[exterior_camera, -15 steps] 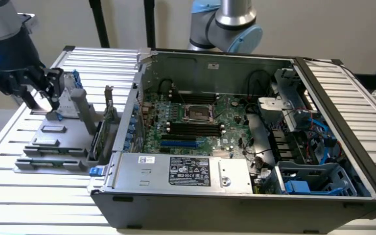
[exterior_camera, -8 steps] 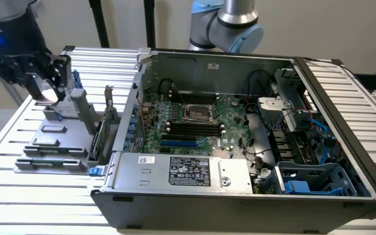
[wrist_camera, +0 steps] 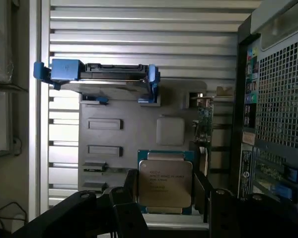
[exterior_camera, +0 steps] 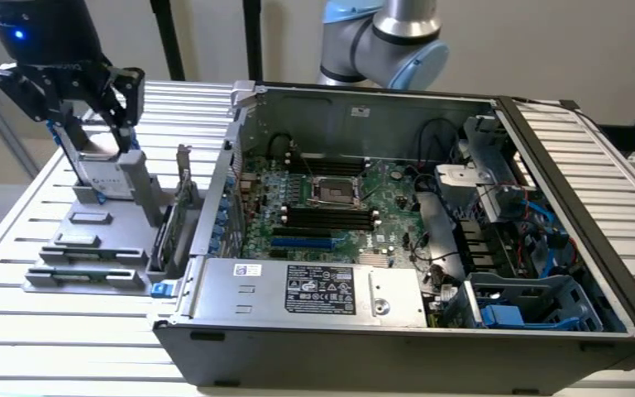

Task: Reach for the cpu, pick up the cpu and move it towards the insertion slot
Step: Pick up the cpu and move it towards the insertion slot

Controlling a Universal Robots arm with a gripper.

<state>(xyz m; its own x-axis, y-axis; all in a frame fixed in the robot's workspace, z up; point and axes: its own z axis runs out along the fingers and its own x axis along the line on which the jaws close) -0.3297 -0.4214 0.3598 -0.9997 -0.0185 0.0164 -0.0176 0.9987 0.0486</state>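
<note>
Wrist view: the cpu (wrist_camera: 165, 181), silvery top up with printed lettering and a green rim, sits level between the two dark fingers (wrist_camera: 132, 187) of the pincer (wrist_camera: 166, 188). The pincer is partly closed and clamps the cpu by two opposite edges. The cpu hangs clear above a grey fixture plate (wrist_camera: 134, 124) and looks larger than the square pad (wrist_camera: 170, 130) on the plate beyond it. Past the pad, a hard drive (wrist_camera: 109, 73) with blue rails stands on edge at the plate's far end. The perforated wall of the computer case (wrist_camera: 278, 99) rises beside the plate.

Exterior view: the pincer hangs at ten o'clock in the frame, over the fixture plate on the slatted metal surface (exterior_camera: 53, 347). Its fingertips are about level with the top of the upright hard drive. The insertion slot (exterior_camera: 334, 192) lies near the frame's centre, at about four o'clock from the pincer. It sits on the green board (exterior_camera: 395, 186) inside the open case, well apart from the cpu. Black memory slots (exterior_camera: 323, 217) lie just at six o'clock from the insertion slot, with a blue card slot (exterior_camera: 301, 243) beyond them in the same direction. A labelled power supply (exterior_camera: 317, 289) sits along the case's near wall at six o'clock. The arm's blue-and-silver joint (exterior_camera: 389, 37) stands at twelve o'clock behind the case.
</note>
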